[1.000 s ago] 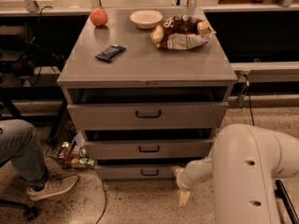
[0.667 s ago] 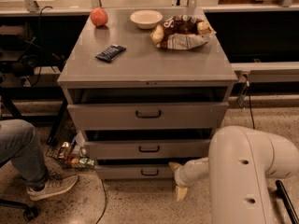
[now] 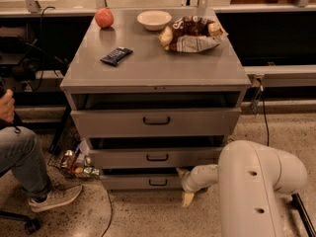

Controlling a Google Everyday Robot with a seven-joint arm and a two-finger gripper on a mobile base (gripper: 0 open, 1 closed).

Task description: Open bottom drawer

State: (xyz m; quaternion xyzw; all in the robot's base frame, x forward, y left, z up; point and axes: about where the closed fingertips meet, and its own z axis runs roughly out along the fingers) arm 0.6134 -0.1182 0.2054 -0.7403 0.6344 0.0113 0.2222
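Observation:
The grey cabinet (image 3: 156, 73) has three drawer fronts. The bottom drawer (image 3: 140, 182) is the lowest and smallest, with a small black bar handle (image 3: 158, 182). It stands slightly out, with a dark gap above it. My gripper (image 3: 185, 185) is low, at the right end of the bottom drawer's front, reaching in from my white arm (image 3: 256, 181). One pale finger (image 3: 187, 199) hangs down toward the floor. The gripper sits right of the handle, apart from it.
On the cabinet top lie an apple (image 3: 104, 18), a white bowl (image 3: 154, 19), a chip bag (image 3: 191, 33) and a dark snack bar (image 3: 116, 56). A seated person's leg and shoe (image 3: 34, 181) are at left. Clutter (image 3: 74, 164) lies on the floor beside the cabinet.
My arm and gripper have shifted a little left, closer to the right end of the bottom drawer's front. The drawers look unchanged.

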